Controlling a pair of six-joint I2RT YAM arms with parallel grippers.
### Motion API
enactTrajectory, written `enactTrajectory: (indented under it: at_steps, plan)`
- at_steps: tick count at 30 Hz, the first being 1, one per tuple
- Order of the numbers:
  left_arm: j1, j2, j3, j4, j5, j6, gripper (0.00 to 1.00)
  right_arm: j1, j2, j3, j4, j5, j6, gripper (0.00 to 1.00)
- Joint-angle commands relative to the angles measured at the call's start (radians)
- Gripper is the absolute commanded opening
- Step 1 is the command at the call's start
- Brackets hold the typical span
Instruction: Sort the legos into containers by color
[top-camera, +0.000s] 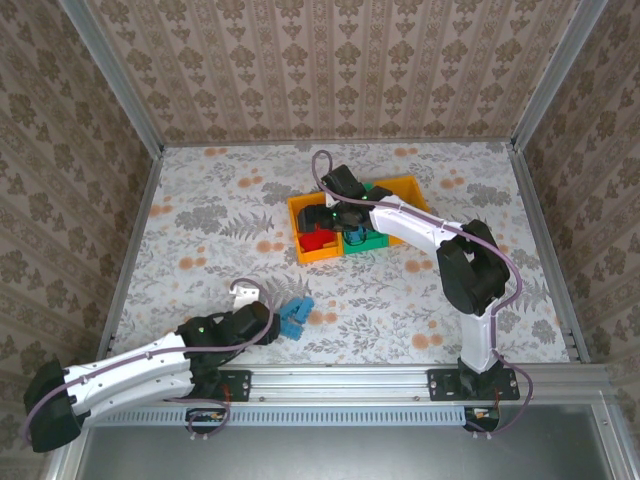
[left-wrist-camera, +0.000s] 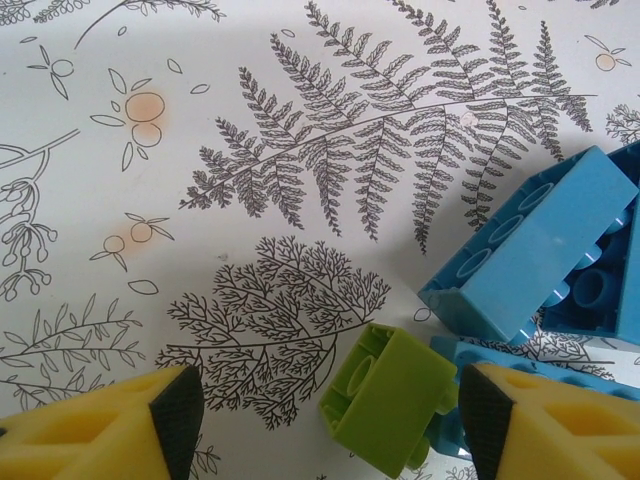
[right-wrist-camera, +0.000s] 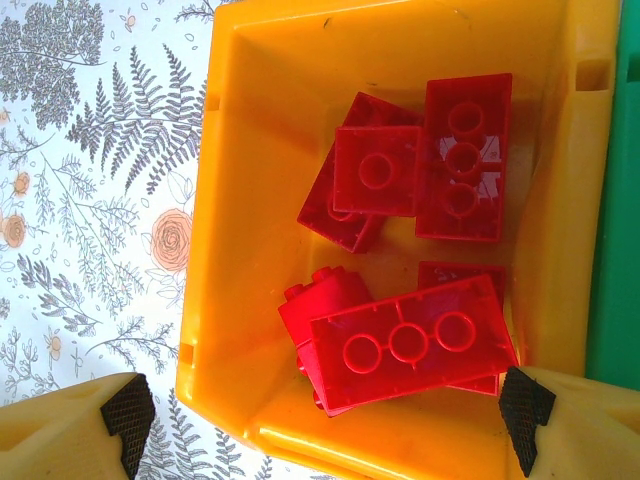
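Right gripper spread wide, left one part open, nothing pinched; left gripper (left-wrist-camera: 330, 425) sits low over the fern-print table (left-wrist-camera: 250, 150), and a lime green lego (left-wrist-camera: 385, 400) lies between its fingers, closer to the one at the view's right; blue legos (left-wrist-camera: 530, 250) are just beside it, one seemingly touching it. Right gripper (right-wrist-camera: 325, 410) hangs above an orange bin (right-wrist-camera: 235, 150); red legos (right-wrist-camera: 410, 340) are piled inside, between its fingertips in the wrist view; green bin (right-wrist-camera: 615, 250) sits right against that bin.
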Motion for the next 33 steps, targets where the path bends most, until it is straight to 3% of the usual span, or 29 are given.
enactTrajectory:
  at_steps: [1, 6, 23, 33]
  plan:
    - [-0.011, 0.0, -0.009, 0.015, 0.011, 0.015, 0.74, -0.011, 0.007, -0.015, -0.034, -0.007, 0.007, 0.93]
    - [-0.031, 0.014, -0.02, 0.024, 0.042, -0.026, 0.7, -0.012, 0.012, -0.015, -0.036, -0.009, 0.008, 0.93]
    - [-0.042, 0.057, -0.044, 0.035, -0.004, -0.09, 0.59, -0.023, 0.022, -0.015, -0.034, -0.019, 0.013, 0.94]
    - [0.046, 0.078, -0.04, 0.085, -0.002, -0.075, 0.49, -0.024, 0.025, -0.015, -0.029, -0.027, 0.022, 0.94]
